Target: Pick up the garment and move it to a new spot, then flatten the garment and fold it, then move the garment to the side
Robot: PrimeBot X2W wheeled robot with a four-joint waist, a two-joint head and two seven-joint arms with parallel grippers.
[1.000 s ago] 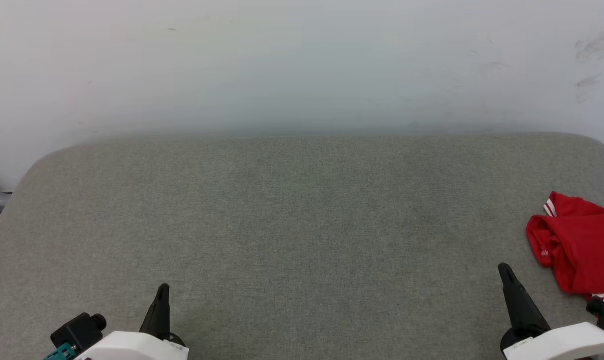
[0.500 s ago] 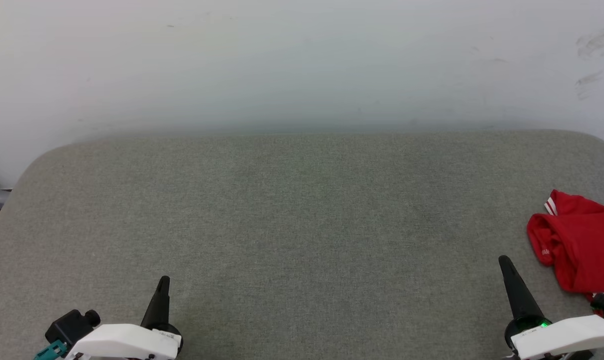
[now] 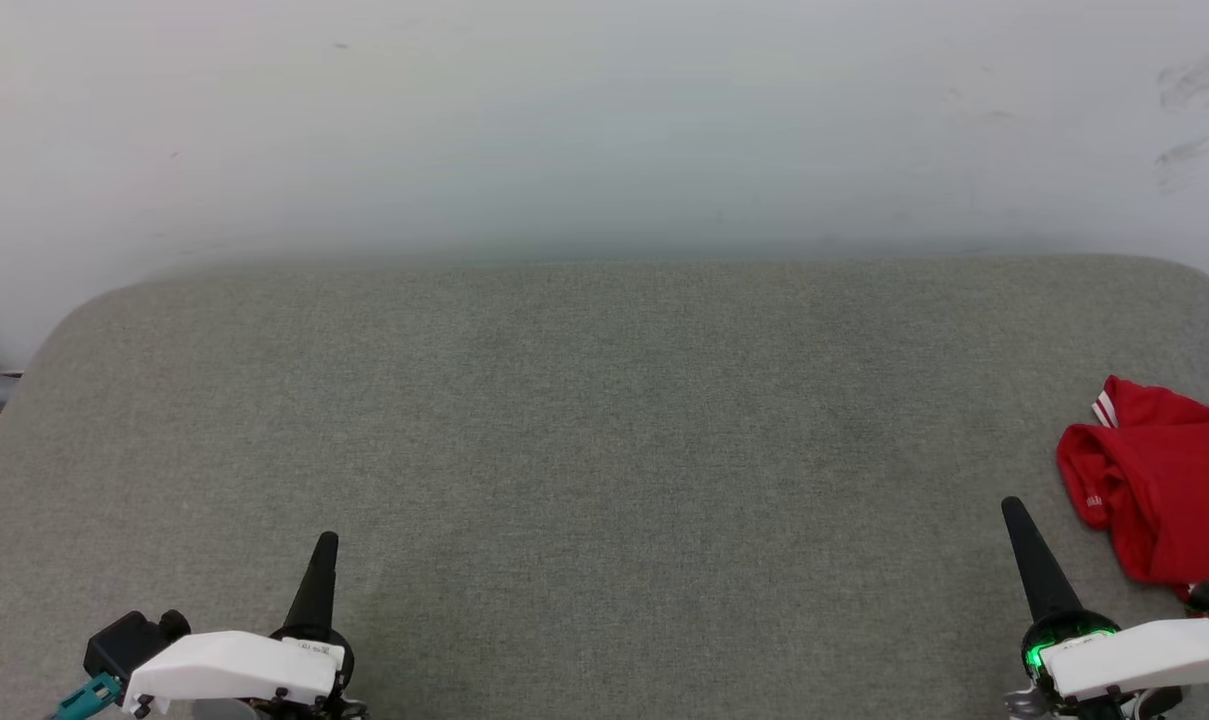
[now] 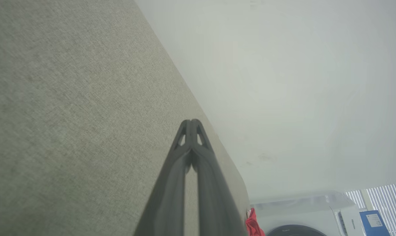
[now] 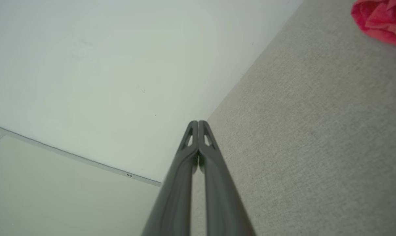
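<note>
Garment (image 3: 1159,490) bunched, right tool (image 3: 1011,506) closed nearby, left tool (image 3: 326,541) closed, both forward-pointing

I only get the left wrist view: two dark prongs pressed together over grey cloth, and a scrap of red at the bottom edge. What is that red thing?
Observer: It's a crumpled red garment with white stripes, lying at the right end of the grey padded surface.
Operator: Is anything gripping it?
Observer: No. The right pincer is shut with nothing in it, and its tip is beside the garment, not touching it.
Operator: So how far off are my prongs?
Observer: Your left pincer is near the front left of the surface and the garment is at the far right. The right pincer is much nearer to it.
</note>
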